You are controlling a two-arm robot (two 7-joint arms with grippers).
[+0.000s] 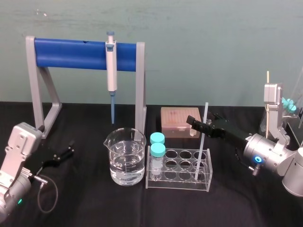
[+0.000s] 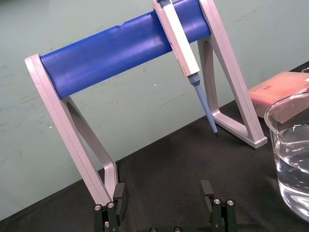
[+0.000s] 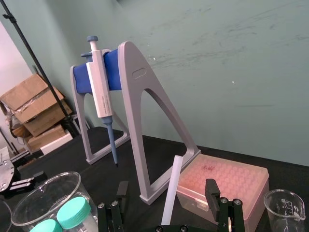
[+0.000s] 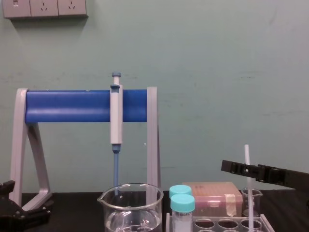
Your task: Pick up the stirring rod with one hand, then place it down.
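Note:
The stirring rod (image 1: 200,142) is a thin white stick leaning slightly in a back-right hole of the clear tube rack (image 1: 179,187). My right gripper (image 1: 202,124) reaches in from the right at the height of the rod's upper part. It is open. In the right wrist view the stirring rod (image 3: 172,188) stands between the right gripper's (image 3: 166,189) two fingers, touching neither. From the chest, the stirring rod (image 4: 247,179) rises past the black right gripper (image 4: 258,171). My left gripper (image 1: 65,152) rests open and empty low at the table's left; the wrist view shows the left gripper's (image 2: 163,189) fingers apart.
A beaker of water (image 1: 125,156) stands left of the rack. Two teal-capped tubes (image 1: 157,144) fill the rack's left holes. A pink tip box (image 1: 177,122) lies behind it. A blue-tipped pipette (image 1: 111,66) hangs on the blue-barred stand (image 1: 71,54). A small beaker (image 3: 285,205) sits nearby.

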